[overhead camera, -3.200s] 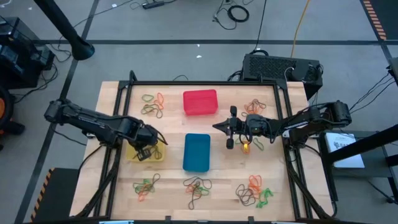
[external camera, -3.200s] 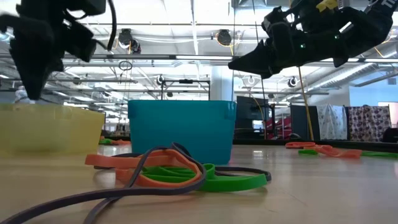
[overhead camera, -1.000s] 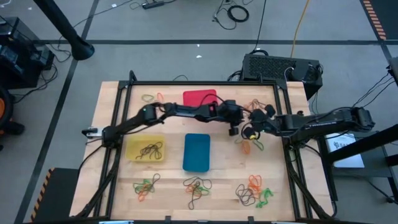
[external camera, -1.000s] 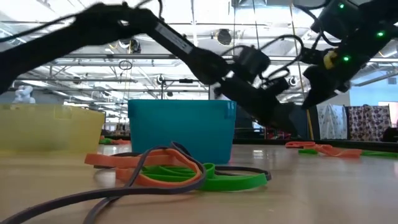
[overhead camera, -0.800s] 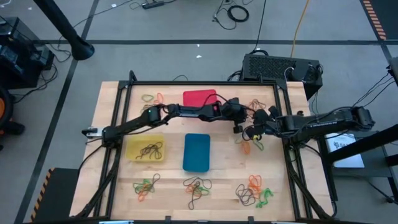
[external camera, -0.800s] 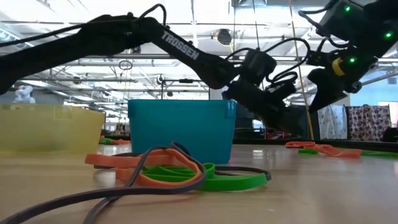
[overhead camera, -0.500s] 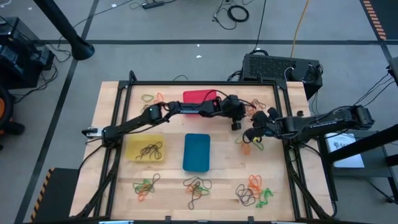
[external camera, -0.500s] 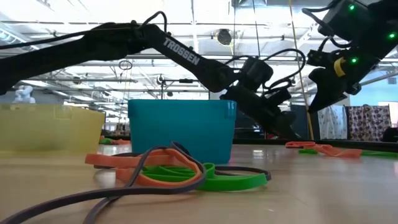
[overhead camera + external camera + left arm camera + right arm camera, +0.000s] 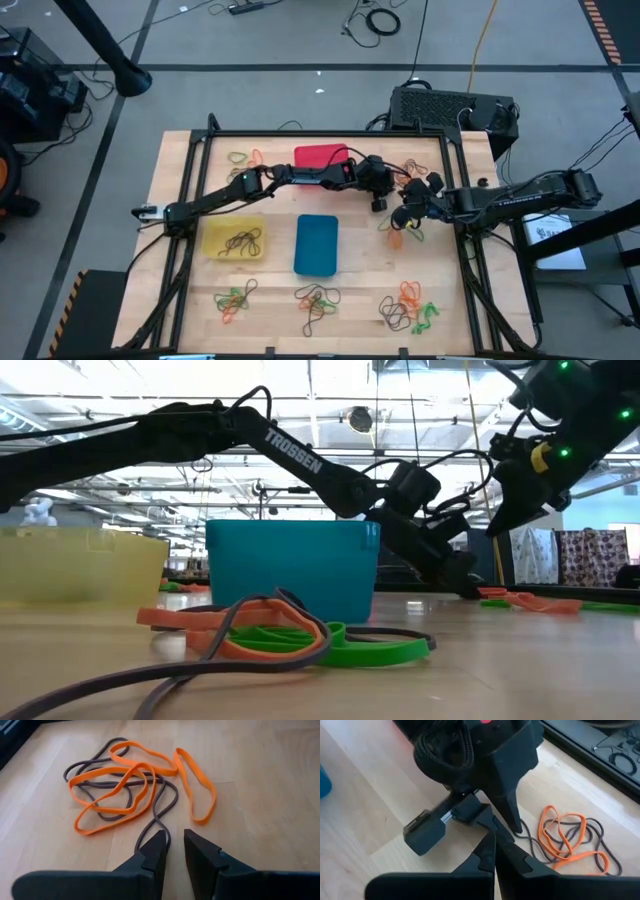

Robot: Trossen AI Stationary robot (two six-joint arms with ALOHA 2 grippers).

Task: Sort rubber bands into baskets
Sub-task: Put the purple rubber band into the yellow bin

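On the left of the high view sits the yellow basket (image 9: pixel 234 241) with a few dark bands in it; the blue basket (image 9: pixel 317 244) is at centre and the red basket (image 9: pixel 318 157) above it, partly under the left arm. That arm reaches across to the upper right of centre, where the left gripper (image 9: pixel 391 187) is down at a tangle of orange and dark brown rubber bands (image 9: pixel 135 790). In the left wrist view its fingers stand a little apart, tips at the wood, straddling the tail of a dark brown band (image 9: pixel 155 818) that loops out of the pile. I'd say the band is between them, though whether it is truly pinched is hard to tell from here.

To do this well, the fingers should close on that single dark strand only, low against the wood, then lift slowly so the orange loops slide off rather than ride along.

Further right, the right gripper (image 9: pixel 403 215) hovers close by, fingers pressed together and empty; it ought to keep clear of the lift
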